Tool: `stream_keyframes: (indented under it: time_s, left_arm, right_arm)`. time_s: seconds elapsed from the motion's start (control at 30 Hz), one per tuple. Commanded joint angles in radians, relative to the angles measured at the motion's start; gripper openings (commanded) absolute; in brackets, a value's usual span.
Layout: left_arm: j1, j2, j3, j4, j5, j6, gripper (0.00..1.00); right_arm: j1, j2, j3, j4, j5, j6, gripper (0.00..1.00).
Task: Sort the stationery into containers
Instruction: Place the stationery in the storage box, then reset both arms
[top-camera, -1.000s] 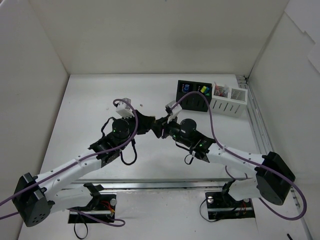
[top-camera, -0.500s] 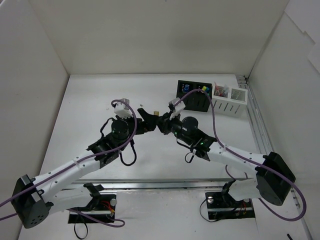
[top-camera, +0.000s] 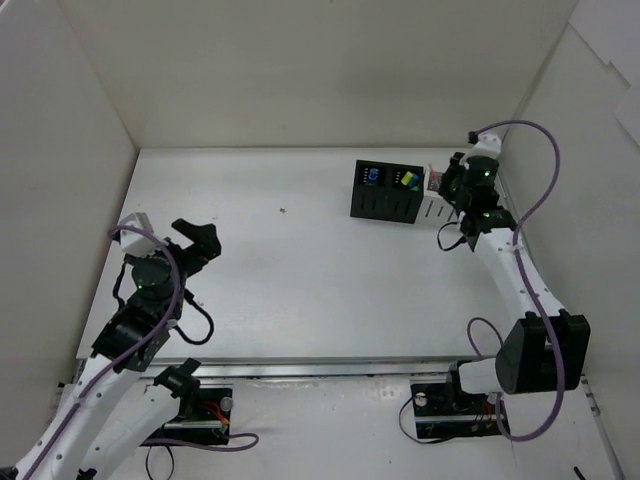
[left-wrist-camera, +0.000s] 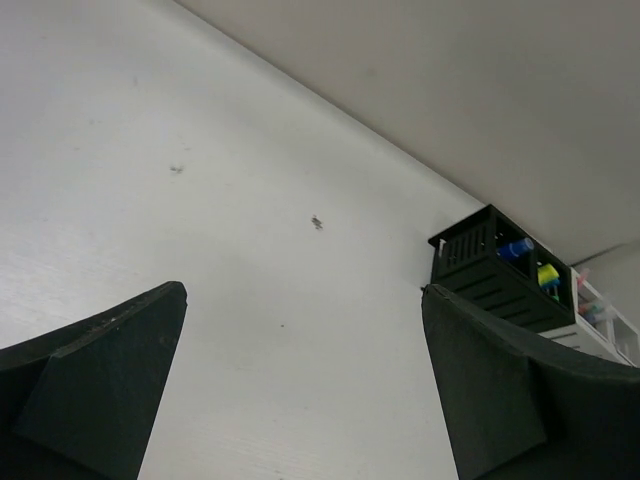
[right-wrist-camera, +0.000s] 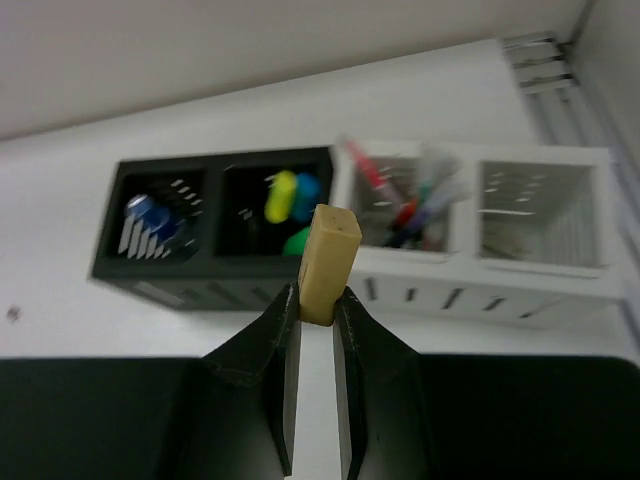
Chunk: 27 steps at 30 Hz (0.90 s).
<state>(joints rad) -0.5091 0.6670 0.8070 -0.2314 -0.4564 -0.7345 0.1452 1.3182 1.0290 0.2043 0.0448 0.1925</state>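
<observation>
Progress: nearly done, by my read. The blue-capped bottle (right-wrist-camera: 150, 218) sits in the left compartment of the black box (right-wrist-camera: 150, 272), highlighters (right-wrist-camera: 281, 196) in its right one, and pens (right-wrist-camera: 405, 205) in the left compartment of the white box (right-wrist-camera: 500, 290). I see no other loose stationery on the table (top-camera: 300, 280).
Remaining: only the pale eraser (right-wrist-camera: 326, 262) needs placing. The white box's right compartment already holds something small and pale, so I judge that a likely home.
Eraser position: held in the air at the table's far right, near both boxes and touching neither.
Eraser axis: long axis in line with the fingers, free end pointing past the tips toward the boxes.
Right gripper (right-wrist-camera: 318, 300): pinched onto the eraser's near end.
Left gripper (left-wrist-camera: 302, 295): jaws spread wide, holding nothing, over the table's left side.
</observation>
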Motion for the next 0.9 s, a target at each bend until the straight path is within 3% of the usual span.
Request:
stream_keyframes:
  time_s: [0.0, 0.23, 0.43, 0.6, 0.67, 0.7, 0.73, 0.77, 0.87]
  left_arm:
    - [0.065, -0.053, -0.028, -0.089, -0.033, 0.029, 0.99]
    - [0.159, -0.003, -0.025, -0.177, 0.036, 0.049, 0.99]
    - [0.169, 0.036, -0.012, -0.178, 0.056, 0.061, 0.99]
    - [0.187, 0.034, -0.009, -0.181, 0.071, 0.070, 1.00]
    - [0.187, 0.031, 0.003, -0.197, 0.076, 0.073, 0.99]
    - [0.187, 0.025, 0.006, -0.200, 0.079, 0.076, 0.99]
    - [0.187, 0.019, 0.009, -0.206, 0.088, 0.079, 0.99]
    - [0.187, 0.013, 0.009, -0.203, 0.094, 0.086, 0.99]
    - [0.187, -0.015, 0.024, -0.220, 0.104, 0.090, 0.99]
  right_arm:
    - [-0.183, 0.114, 0.138, -0.130, -0.022, -0.001, 0.00]
    - [-0.335, 0.358, 0.405, -0.252, -0.105, -0.051, 0.00]
    - [-0.380, 0.444, 0.470, -0.263, -0.141, -0.059, 0.08]
    - [-0.386, 0.451, 0.465, -0.276, -0.148, -0.053, 0.46]
    - [-0.386, 0.432, 0.450, -0.275, -0.169, -0.053, 0.52]
    - [-0.386, 0.408, 0.445, -0.275, -0.190, -0.056, 0.71]
    - [-0.383, 0.391, 0.431, -0.275, -0.221, -0.059, 0.81]
    - [-0.381, 0.371, 0.422, -0.275, -0.223, -0.059, 0.98]
    - [-0.377, 0.246, 0.382, -0.276, -0.195, -0.056, 0.98]
